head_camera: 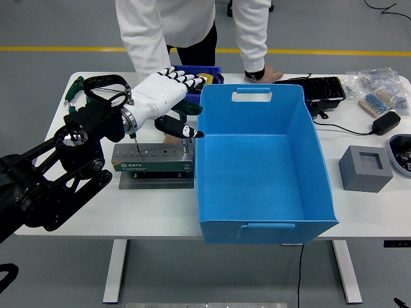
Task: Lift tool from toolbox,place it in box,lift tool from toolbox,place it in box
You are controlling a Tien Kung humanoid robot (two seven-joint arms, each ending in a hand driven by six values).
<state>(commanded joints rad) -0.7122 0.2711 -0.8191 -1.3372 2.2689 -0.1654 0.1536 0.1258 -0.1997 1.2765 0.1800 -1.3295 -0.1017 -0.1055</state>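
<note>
the left hand [168,96] reaches in from the left over the white counter [77,205], white-shelled with black fingertips, above the far right part of the grey toolbox [153,158]. its fingers [180,78] are spread toward the far side and its black-tipped thumb [183,129] points right, just above the t-handle tool [186,144] that stands upright in the toolbox's rightmost hole. the hand is released, holding nothing; whether the thumb touches the tool's handle cannot be told, since the hand hides the handle's top. a 2nd thin tool [135,144] stands upright in a hole near the toolbox's left end. the toolbox sits on a flat grey plate [154,182], just left of the big blue box [260,167], whose inside holds nothing. the right arm is out of the picture.

more green t-handle tools [75,90] lie on the counter's far left, mostly behind the black arm [58,179]. at the far side stands a person in a white top; one of the person's hands [263,74] rests flat on the counter beyond the blue box, the other [172,137] rests on the counter just behind the toolbox, under the robot's thumb. a small blue bin [205,72] of bits sits between the person and the box. to the right lie a black tray [321,90], a black adapter [385,122] with its cable, clear bags [376,86], a grey foam block [365,168] with a square recess, and a dish [401,154] at the right edge.
</note>
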